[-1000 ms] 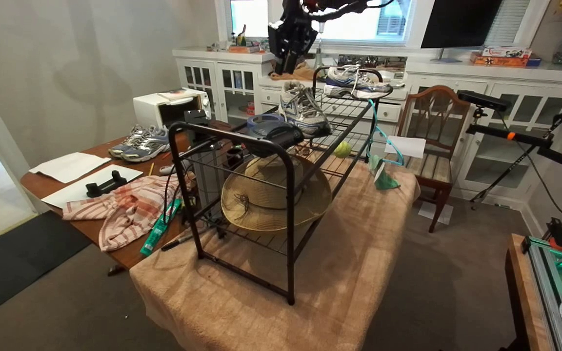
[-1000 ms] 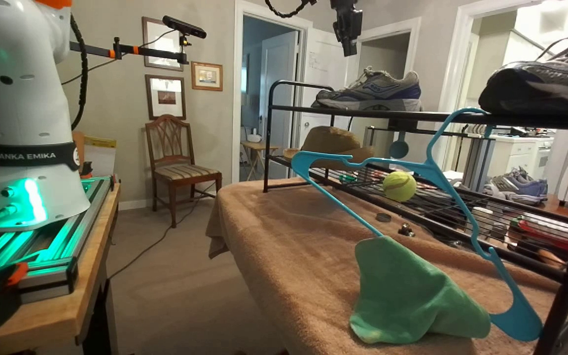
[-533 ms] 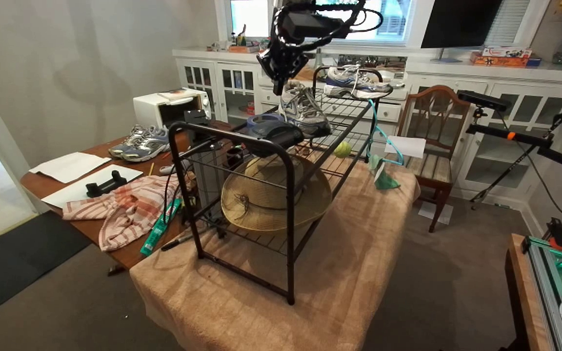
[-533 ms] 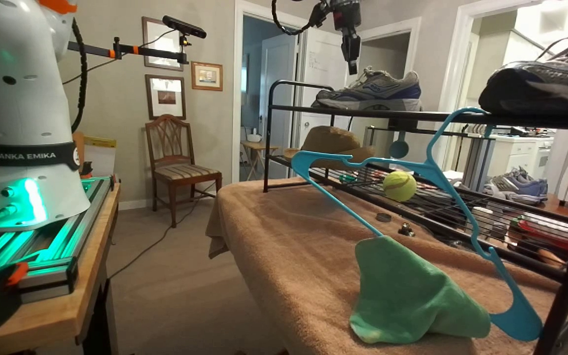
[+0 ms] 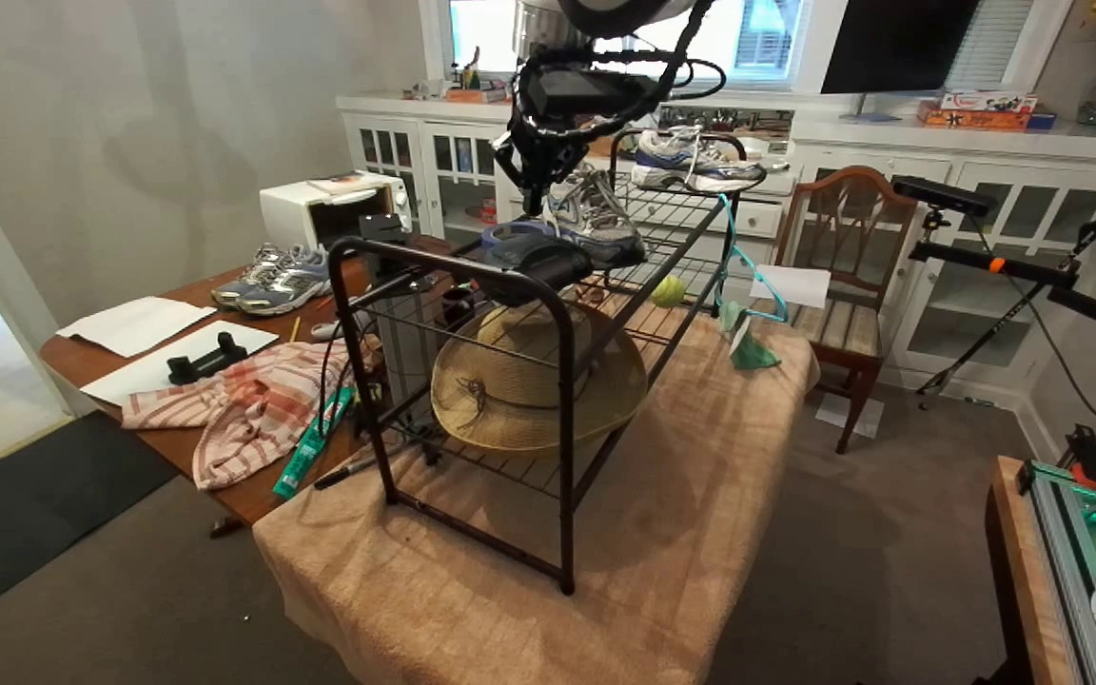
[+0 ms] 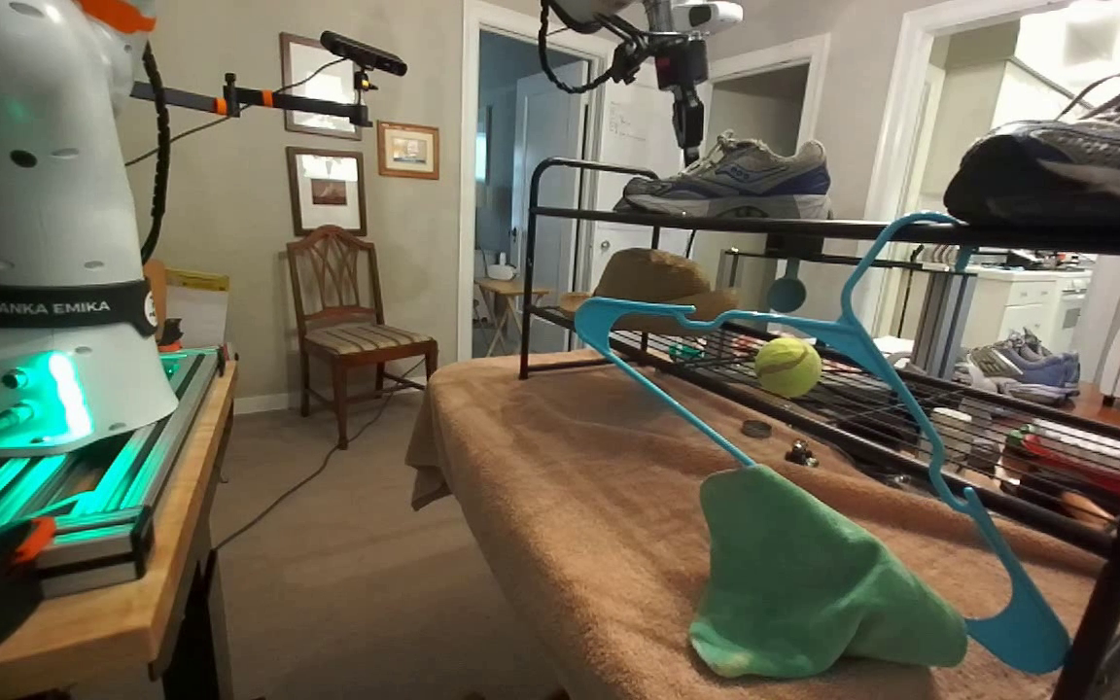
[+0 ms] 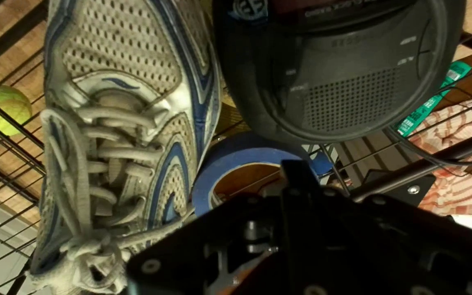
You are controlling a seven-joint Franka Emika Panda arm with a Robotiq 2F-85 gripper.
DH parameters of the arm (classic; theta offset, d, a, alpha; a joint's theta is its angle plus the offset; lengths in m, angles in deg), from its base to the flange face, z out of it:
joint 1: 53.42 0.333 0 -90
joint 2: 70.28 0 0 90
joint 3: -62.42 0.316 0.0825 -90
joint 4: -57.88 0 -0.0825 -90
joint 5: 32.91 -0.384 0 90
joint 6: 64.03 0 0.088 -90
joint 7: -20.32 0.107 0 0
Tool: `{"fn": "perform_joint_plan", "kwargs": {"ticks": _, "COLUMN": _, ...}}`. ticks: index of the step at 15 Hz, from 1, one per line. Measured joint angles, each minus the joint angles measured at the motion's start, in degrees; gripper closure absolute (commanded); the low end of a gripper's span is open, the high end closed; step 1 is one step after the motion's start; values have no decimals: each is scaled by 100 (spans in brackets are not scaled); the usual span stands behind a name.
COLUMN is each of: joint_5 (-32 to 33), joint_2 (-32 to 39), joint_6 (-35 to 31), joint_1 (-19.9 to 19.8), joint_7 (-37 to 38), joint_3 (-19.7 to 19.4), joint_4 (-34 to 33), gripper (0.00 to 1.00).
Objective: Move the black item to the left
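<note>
While gripper [image 7: 296, 170] hangs empty, jaws together, clock radio [image 7: 342, 96] sits upper right, wrist view.
Likely light, rigid, slick plastic; best pinched at its rounded edge.

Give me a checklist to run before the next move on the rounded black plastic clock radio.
1. Black plastic clock radio resting on the black metal wire rack: ok.
2. Black gripper open for a grasp: not ok; it is shut.
3. Gripper over the radio: not ok; in the wrist view it overlaps the blue ring-shaped tape roll.
4. Gap between radio and white-and-blue mesh running shoe: cannot tell; outlines meet.
5. Which direction counts as left: cannot tell.
</note>
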Motion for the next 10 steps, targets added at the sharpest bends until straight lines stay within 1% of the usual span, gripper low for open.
{"fn": "perform_joint_plan", "kwargs": {"ticks": 4, "joint_5": 229, "joint_2": 119, "joint_6": -288, "joint_1": 69, "joint_7": 59, "joint_3": -108, "joint_4": 5, "gripper": 100}}
{"fn": "perform_joint_plan", "kwargs": {"ticks": 10, "joint_5": 304, "joint_2": 234, "joint_6": -460, "joint_1": 101, "joint_7": 60, "joint_3": -165, "joint_4": 89, "gripper": 100}}
